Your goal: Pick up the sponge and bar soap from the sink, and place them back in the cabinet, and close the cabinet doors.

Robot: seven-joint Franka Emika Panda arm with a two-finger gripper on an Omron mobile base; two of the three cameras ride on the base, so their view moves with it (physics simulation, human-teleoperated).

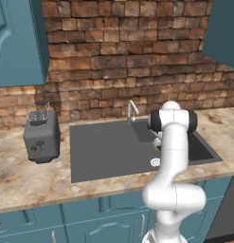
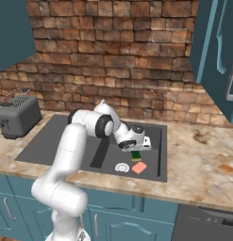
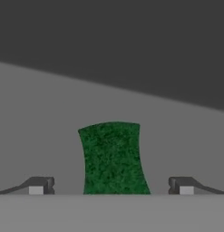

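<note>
Between wide pincer (image 3: 111, 186) tips lies the rough green-topped sponge (image 3: 113, 158).

The robot's arm (image 1: 173, 161) is a chain of smooth, glossy white tube-shaped links with rounded, bulbous housings at each bend. Dark, nearly black bands mark the joints: one wide black collar wraps the upper elbow housing (image 2: 104, 126), with a domed white cap beside it. The lowest segment swells into a fat white shoulder (image 2: 59, 194) above a narrower white column. The wrist ends in a boxy white hand block (image 2: 137, 142) with a round dark disc on top. The claw (image 3: 111, 186) has two small dark grey fingertips (image 3: 41, 185), each carrying a pale square pad.
</note>
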